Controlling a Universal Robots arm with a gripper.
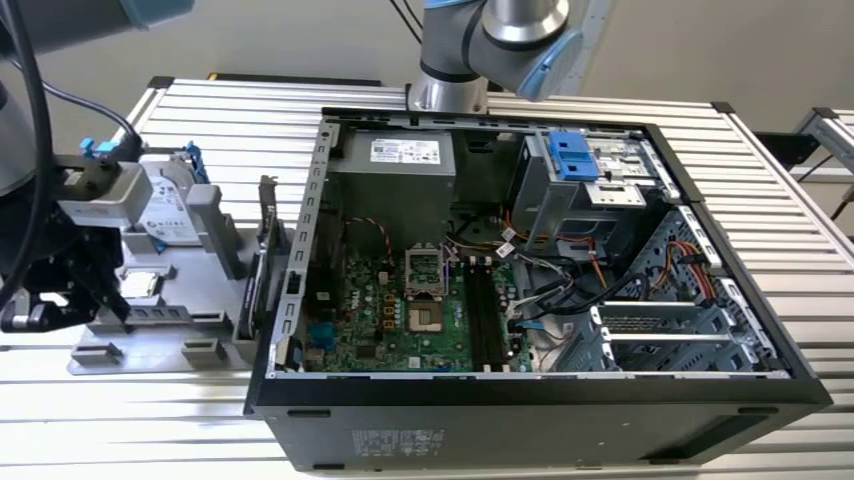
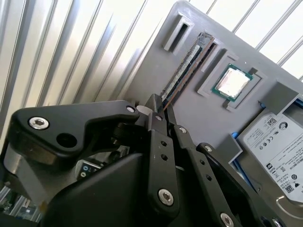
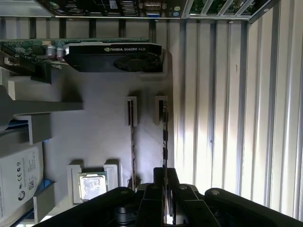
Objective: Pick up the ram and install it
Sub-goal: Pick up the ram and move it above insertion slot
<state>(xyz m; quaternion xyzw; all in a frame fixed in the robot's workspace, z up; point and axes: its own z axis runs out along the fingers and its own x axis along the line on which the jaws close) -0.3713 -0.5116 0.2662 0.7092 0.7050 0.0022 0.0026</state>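
I am looking down the black, jointed metal gripper (image 3: 164,174) in both wrist views, and I am reading its fingers as drawn in almost together, with only a sliver between them. That sliver is taken up by the near end of the ram (image 2: 184,66), a long, thin, dark green circuit-board stick standing on its edge. I am judging this to be a grip on the ram and not a mere straddle, though I am not seeing enough of the contact faces to say how firm it is. The ram is already lifted. Its far end is clear of its small raised slot holder on the flat, matte grey plastic tray (image 2: 142,71), which lies at the exterior view's left, beside the open black steel computer case (image 1: 534,420). So I am placing the job early: the pick is made, and the carry and the seating are left to do. The long black memory slots (image 1: 483,320) on the green board inside the case are looking unfilled, as far as I can tell. On the tray, a square processor chip (image 2: 232,82) with a dull silver lid is resting in its own recess. A hard drive (image 2: 277,142) with a white label is lying further along, and a black graphics card (image 3: 113,56) is standing upright. Everything but the ram is resting on a ribbed, shiny aluminium table (image 1: 801,200).
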